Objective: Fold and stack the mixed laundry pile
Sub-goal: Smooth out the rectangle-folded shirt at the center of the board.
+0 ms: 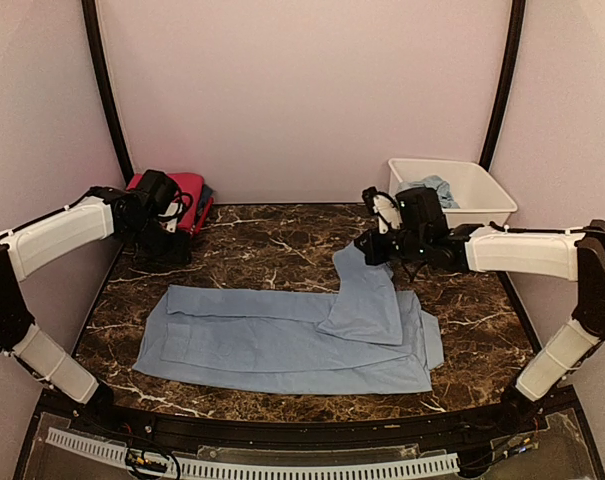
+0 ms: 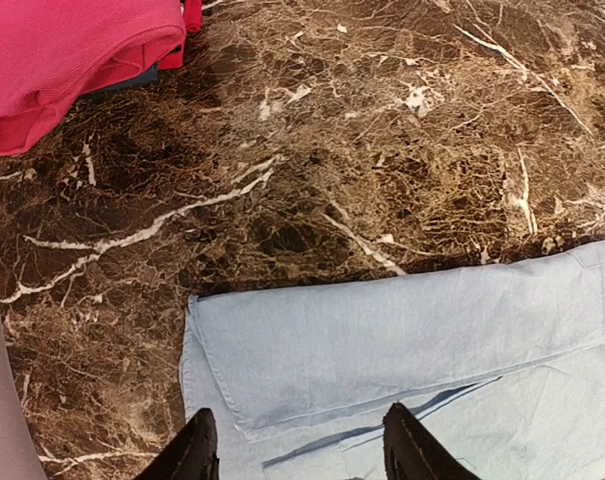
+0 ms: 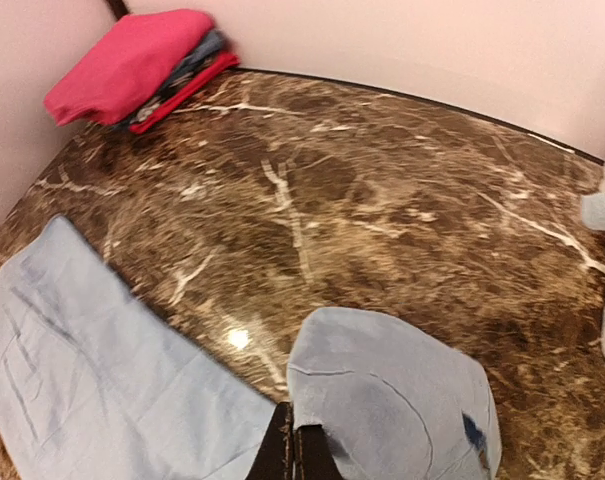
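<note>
On my right wrist view the right gripper [image 3: 296, 442] has its two dark fingers pressed together on a fold of the pale blue trousers [image 3: 82, 370], and the pinched leg end humps up around them. From above, the right gripper [image 1: 370, 250] hangs well above the marble table [image 1: 272, 235], just right of centre. Its forearm runs in level from the right, and the elbow drops down at the table's right edge. The leg I'm holding is doubled back over the rest of the pale blue trousers [image 1: 282, 340], which lie flat across the near half of the table.

The left gripper [image 2: 300, 455] has its fingers spread with nothing between them, aimed at the left end of the trousers [image 2: 402, 350]. Overhead, the left gripper [image 1: 165, 248] stands above bare marble just beyond that end, its arm reaching in from the lower left.

Close behind it, in the far left corner, sits the folded stack [image 1: 187, 190], magenta-pink on top. The white tub [image 1: 482, 205] stands in the far right corner behind my right wrist, with a pale blue cloth [image 1: 434, 187] inside.
</note>
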